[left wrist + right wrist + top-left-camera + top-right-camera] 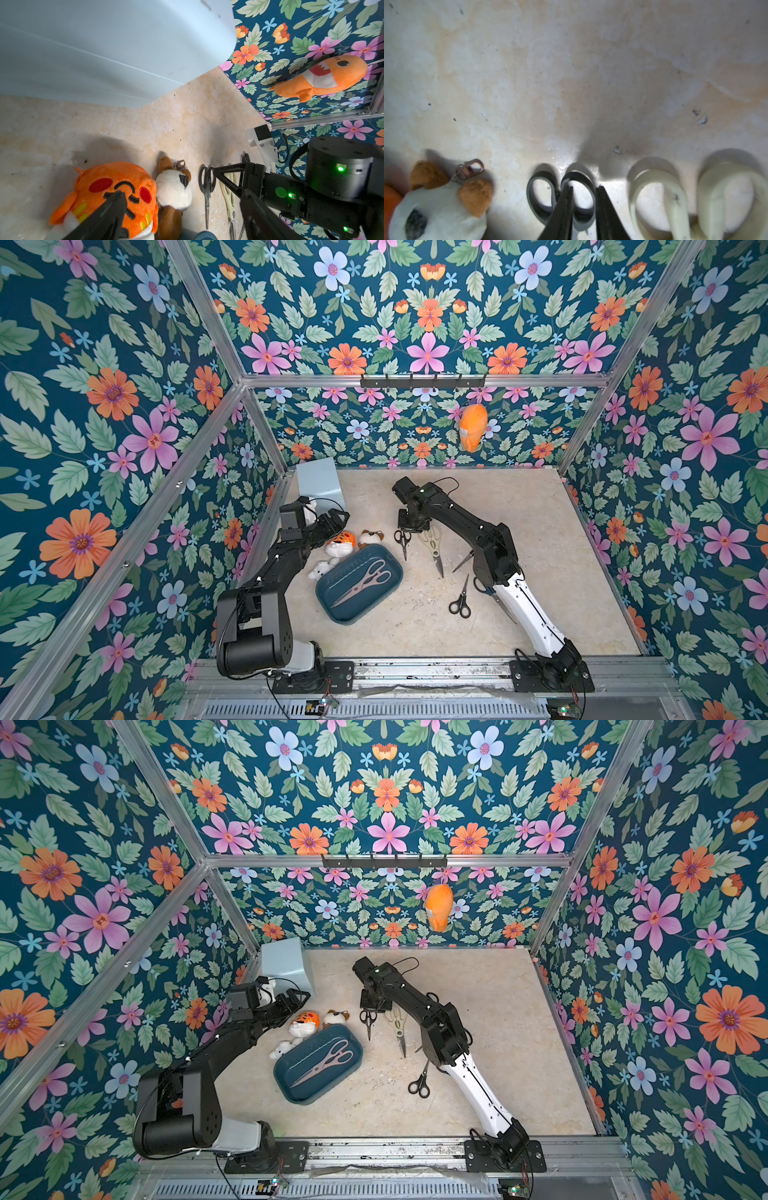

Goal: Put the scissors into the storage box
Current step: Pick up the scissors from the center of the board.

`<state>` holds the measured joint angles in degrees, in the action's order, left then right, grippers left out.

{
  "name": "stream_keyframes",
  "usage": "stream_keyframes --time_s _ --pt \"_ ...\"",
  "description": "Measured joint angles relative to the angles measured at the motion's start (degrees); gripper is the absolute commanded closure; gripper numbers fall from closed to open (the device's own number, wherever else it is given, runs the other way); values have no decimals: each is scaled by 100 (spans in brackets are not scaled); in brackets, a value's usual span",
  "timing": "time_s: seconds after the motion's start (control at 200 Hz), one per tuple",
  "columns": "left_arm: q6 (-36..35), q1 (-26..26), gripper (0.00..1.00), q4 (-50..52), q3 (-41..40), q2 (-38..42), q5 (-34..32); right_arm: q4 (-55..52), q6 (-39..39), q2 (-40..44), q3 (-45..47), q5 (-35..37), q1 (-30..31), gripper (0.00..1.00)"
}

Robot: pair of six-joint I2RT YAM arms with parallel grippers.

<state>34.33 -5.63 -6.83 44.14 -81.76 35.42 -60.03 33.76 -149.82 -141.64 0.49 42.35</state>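
The right fingers (604, 205) pinch narrowly on one handle loop of the small black-handled metal scissors (404, 546), lying flat on the beige marbled surface (540, 531). The left fingers (112, 209) spread wide and empty above an orange plush toy (99, 172), beside the shallow dark teal plastic storage box (365, 600) holding pink-handled shears (365, 581).

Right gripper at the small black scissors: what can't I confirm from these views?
Grip: the right gripper straddles one loop of the black scissors, but contact is blurred in the right wrist view, and its own wrist hides it in both top views.
Other scissors: the right forearm covers part of at least one pair in both top views, so its full shape is unclear.
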Motion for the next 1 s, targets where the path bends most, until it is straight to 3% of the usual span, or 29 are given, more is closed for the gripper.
stream_keyframes --time_s 0.425,1.0 --pt "0 0 9 0 0 28 2 -184 -52 -153 -35 313 31 79" --pt "0 0 9 -2 0 15 0 -407 -363 -378 -195 474 76 90"
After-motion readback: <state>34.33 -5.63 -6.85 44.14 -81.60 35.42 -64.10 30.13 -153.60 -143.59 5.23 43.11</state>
